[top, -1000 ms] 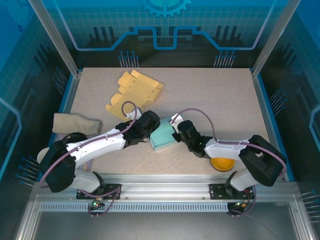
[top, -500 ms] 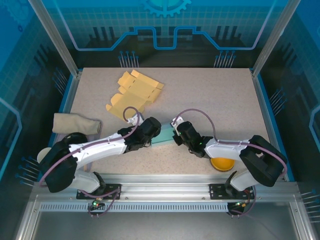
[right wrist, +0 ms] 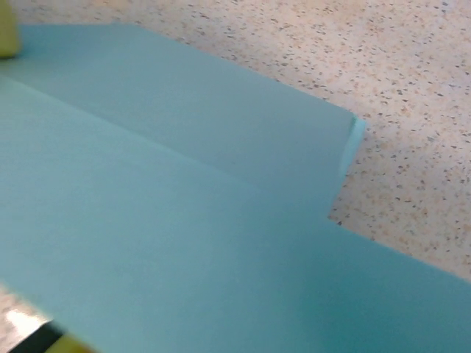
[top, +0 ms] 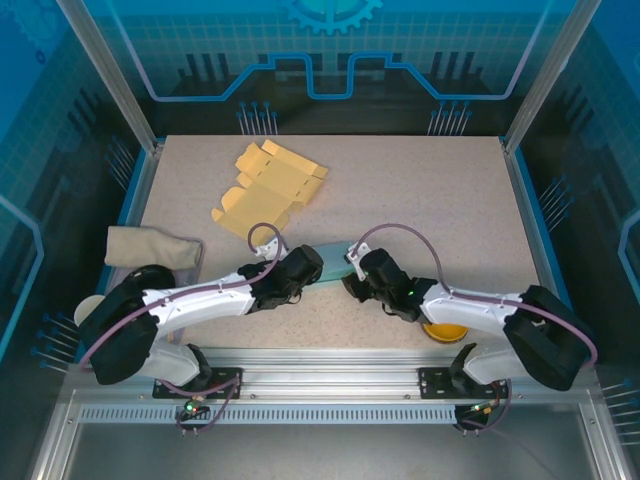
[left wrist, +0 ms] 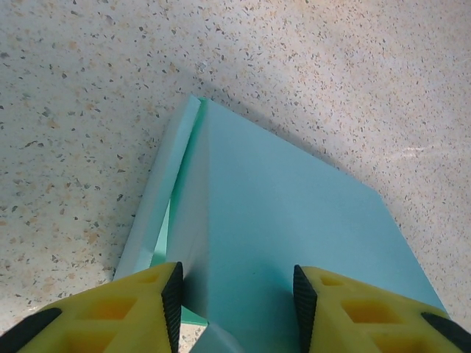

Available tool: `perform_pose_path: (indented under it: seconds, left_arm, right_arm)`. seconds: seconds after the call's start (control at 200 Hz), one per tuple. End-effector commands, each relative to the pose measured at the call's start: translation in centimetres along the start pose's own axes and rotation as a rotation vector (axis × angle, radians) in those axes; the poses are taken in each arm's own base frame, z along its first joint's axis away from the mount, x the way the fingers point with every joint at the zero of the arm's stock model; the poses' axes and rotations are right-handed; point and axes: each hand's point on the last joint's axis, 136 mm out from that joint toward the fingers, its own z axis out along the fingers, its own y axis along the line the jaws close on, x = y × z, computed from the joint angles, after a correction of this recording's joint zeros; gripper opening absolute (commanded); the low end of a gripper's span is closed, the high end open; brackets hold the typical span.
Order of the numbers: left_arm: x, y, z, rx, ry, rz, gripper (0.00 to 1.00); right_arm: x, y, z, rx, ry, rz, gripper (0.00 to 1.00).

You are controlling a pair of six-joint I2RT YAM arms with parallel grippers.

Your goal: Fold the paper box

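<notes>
Nearest the bases, an orange bowl (top: 445, 329) sits half under the right arm. Just beyond it, the teal paper box (top: 333, 258) lies on the speckled table (top: 430, 200) between the grippers. The left gripper (left wrist: 235, 285) has its yellow fingers (left wrist: 132, 309) spread over the top panel, while the right gripper (top: 352, 280) is at the opposite side, its view too close and blurred to tell whether it is spread or pinching. A beige cloth (top: 150, 247) lies at the left edge, and flat yellow cardboard (top: 270, 185) lies farthest back, well apart from the box.
</notes>
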Motion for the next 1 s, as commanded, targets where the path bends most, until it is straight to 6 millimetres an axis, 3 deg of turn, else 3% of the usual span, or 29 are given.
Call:
perform_pose_path:
  seconds: [0.0, 0.245, 0.415, 0.56, 0.77, 0.815, 0.995]
  left_arm:
    - [0.9, 3.0, 0.2, -0.108, 0.023, 0.094, 0.44]
    - [0.6, 2.6, 0.1, -0.109, 0.011, 0.11, 0.45]
    - [0.5, 2.3, 0.2, -0.109, 0.009, 0.118, 0.45]
    - [0.5, 2.0, 0.2, -0.11, 0.01, 0.132, 0.45]
    - [0.6, 2.0, 0.3, -0.116, 0.013, 0.139, 0.45]
    - [0.6, 2.1, 0.3, -0.119, 0.012, 0.143, 0.45]
    - [0.5, 2.4, 0.5, -0.127, 0.01, 0.143, 0.45]
  right_arm:
    - [0.2, 1.1, -1.9, -0.057, 0.016, 0.021, 0.4]
    - [1.3, 0.1, -5.7, -0.055, 0.036, 0.085, 0.5]
    - [-0.2, -1.3, -8.4, -0.02, 0.021, 0.156, 0.54]
    - [-2.0, -3.1, -9.3, 0.038, 0.032, 0.263, 0.57]
    - [-4.7, -4.1, -7.1, 0.054, 0.123, 0.301, 0.58]
    - [-6.0, -4.0, -6.5, 0.054, 0.128, 0.288, 0.59]
    - [-6.1, -3.7, -2.8, 0.057, 0.239, 0.297, 0.61]
